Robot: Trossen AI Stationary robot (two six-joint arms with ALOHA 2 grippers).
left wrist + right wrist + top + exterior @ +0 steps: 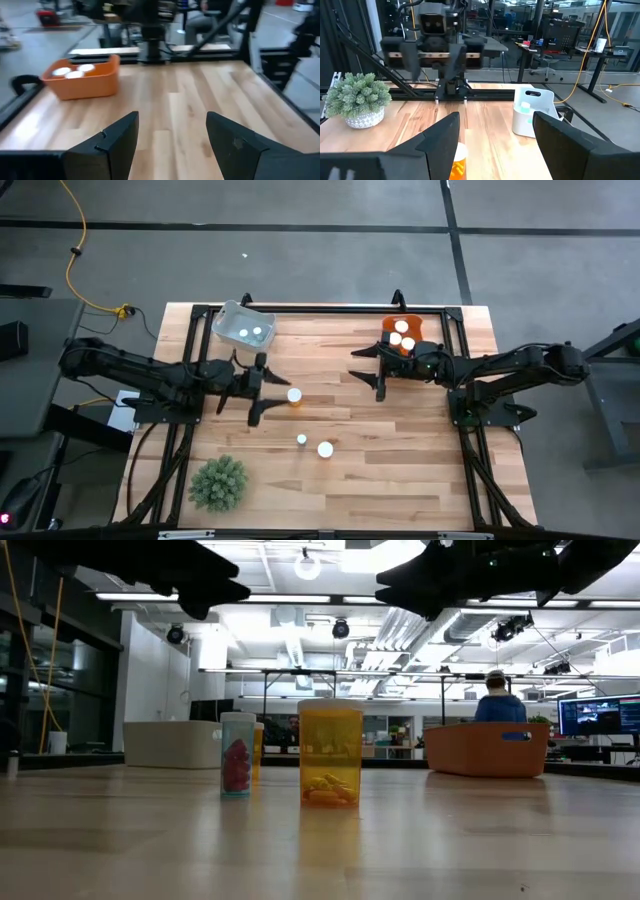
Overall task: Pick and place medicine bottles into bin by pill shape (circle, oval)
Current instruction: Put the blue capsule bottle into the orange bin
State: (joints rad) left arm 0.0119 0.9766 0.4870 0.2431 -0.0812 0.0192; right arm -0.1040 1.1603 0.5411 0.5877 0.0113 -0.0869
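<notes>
Amber plastic medicine bottles (294, 395) with white caps stand loose mid-tabletop (400, 460), awaiting sorting; left gripper (262, 388) hovers spread beside one, right gripper (377, 366) spread near the orange bin (418, 330).

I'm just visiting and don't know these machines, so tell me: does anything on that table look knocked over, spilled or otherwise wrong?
Nothing stands out. Three medicine bottles stand upright on the bare wood, with no pills spilled. The white bin and orange bin each hold capped bottles. The left gripper and right gripper hover open and empty. The potted plant sits upright.
</notes>
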